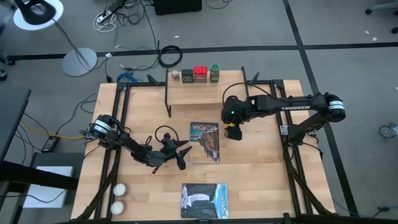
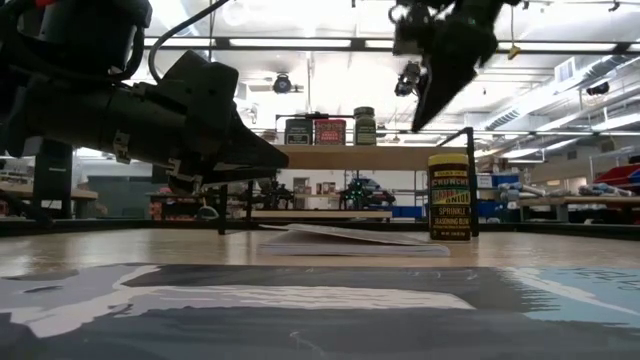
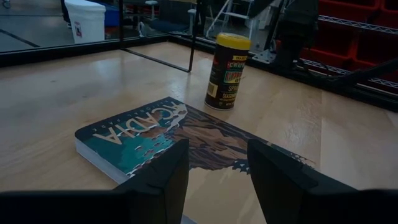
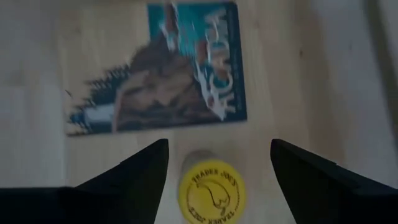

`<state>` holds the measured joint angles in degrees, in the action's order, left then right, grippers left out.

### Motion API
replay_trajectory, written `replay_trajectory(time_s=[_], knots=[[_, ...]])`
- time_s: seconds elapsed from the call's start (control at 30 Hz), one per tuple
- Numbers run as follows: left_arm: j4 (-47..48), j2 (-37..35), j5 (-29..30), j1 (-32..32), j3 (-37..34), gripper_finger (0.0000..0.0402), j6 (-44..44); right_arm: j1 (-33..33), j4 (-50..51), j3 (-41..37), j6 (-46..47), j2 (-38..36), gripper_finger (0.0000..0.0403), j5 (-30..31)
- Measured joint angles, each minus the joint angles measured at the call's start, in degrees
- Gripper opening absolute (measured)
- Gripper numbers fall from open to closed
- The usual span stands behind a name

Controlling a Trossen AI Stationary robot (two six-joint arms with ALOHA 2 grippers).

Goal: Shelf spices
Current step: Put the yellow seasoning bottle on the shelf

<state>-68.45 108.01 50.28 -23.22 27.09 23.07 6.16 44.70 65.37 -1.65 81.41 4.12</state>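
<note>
Beside the book's (image 1: pixel 205 142) edge, yellow-lidded jar (image 4: pixel 211 188) stands free.

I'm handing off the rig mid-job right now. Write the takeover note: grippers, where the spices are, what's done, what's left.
Right gripper: open, empty, hanging directly above the yellow-lidded jar, fingertips still above its lid, not gripping.
Left gripper: open, empty, low over the table at the near edge of the Acadia book; waiting.
Shelf: four spices in a row along its back edge: tiny pale jar, dark square tin, red tin, green jar.
Done: those four shelved.
Left: the yellow-lidded jar, upright on the table beside the book, in front of the shelf. Grasp it and shelve it.
</note>
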Motion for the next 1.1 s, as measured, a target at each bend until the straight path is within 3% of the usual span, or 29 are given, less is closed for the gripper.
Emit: replay_trajectory(time_s=[0.33, 0.47, 0.57, 0.77, 1.1], knots=[[0.0, 0.0, 0.0, 0.0, 0.0, 0.0167, 0.0, -2.4, 11.7, 13.5, 3.2, 0.0, 0.0266, 1.1], [0.0, 0.0, 0.0, 0.0, 0.0, 0.0167, 0.0, -3.8, 21.7, 19.8, 4.8, 0.0, 0.0229, 1.9], [-0.4, 0.0, -0.5, 0.0, 0.0, 0.0167, 0.0, -4.4, 29.3, 23.0, 7.4, -0.2, 0.0176, 5.2], [-0.8, 0.0, -0.5, 0.0, 0.0, 0.0167, -0.1, -5.1, 29.2, 20.3, 8.4, -0.4, 0.0022, 5.8], [-1.0, 0.0, -0.9, 0.0, 0.0, 0.0167, -0.2, -4.2, 24.3, 9.6, 3.5, -0.3, 0.0004, 5.5]])
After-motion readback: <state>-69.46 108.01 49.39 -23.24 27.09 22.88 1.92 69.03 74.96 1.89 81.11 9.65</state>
